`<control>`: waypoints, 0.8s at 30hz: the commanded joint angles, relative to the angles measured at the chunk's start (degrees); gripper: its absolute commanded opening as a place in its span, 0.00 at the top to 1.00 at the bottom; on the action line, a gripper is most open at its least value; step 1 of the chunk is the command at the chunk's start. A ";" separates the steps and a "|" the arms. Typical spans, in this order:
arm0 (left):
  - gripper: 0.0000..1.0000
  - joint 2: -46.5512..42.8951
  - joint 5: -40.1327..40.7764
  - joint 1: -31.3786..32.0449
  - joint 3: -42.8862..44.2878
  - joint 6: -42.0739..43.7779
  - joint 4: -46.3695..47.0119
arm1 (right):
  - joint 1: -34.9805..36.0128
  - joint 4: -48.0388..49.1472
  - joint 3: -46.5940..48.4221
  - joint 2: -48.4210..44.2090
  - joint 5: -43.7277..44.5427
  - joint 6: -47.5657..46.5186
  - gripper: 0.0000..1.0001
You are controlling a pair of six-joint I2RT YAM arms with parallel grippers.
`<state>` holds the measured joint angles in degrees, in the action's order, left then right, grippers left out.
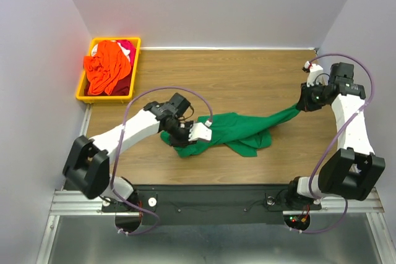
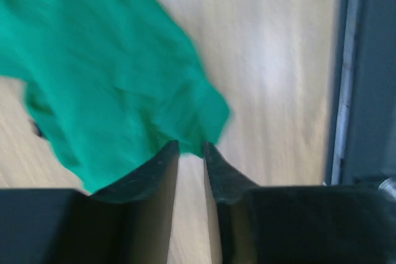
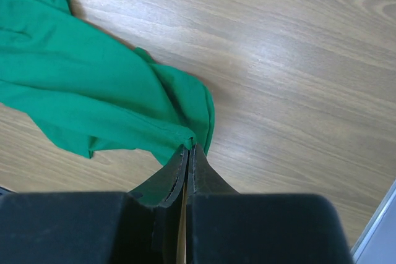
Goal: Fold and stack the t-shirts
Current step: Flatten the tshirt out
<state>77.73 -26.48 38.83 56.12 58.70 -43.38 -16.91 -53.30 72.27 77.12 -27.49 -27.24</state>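
Closest to the lens in the right wrist view, the right pincer (image 3: 189, 150) is clenched, its jaws pressed together on a corner of the green shirt (image 3: 93, 91). From that pinch the cloth runs away to the robot's left. It is drawn into a narrow, taut band over the table (image 3: 297, 60), then widens into a crumpled heap toward the near middle. Its long axis therefore runs side to side, from one arm to the other, with the right end slanting a little farther from the bases.

The left pincer (image 2: 190, 151) sits at the opposite, left end of the heap. Its jaws stand a sliver apart, with bare wood showing between them and a cloth edge just at the tips. Despite the blur, I can tell that it grips nothing.

Most of the shirt lies nearer the left arm, so spreading it flat likely turns on that side getting a firm hold against the right's pull. Well apart, at the far left corner, a bin (image 1: 102, 99) holds the orange shirt (image 1: 105, 72) and the red shirt (image 1: 127, 46). I see nothing between the two pincers but the shirt itself.
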 commanded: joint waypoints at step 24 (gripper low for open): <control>0.37 -4.90 10.92 9.33 -3.12 -25.92 13.50 | -0.50 7.42 2.53 14.37 15.09 8.08 0.99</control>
<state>69.38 -19.18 45.04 55.05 33.39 -28.64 -16.91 -48.77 73.03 91.81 -15.03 -20.47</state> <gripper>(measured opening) 0.629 0.020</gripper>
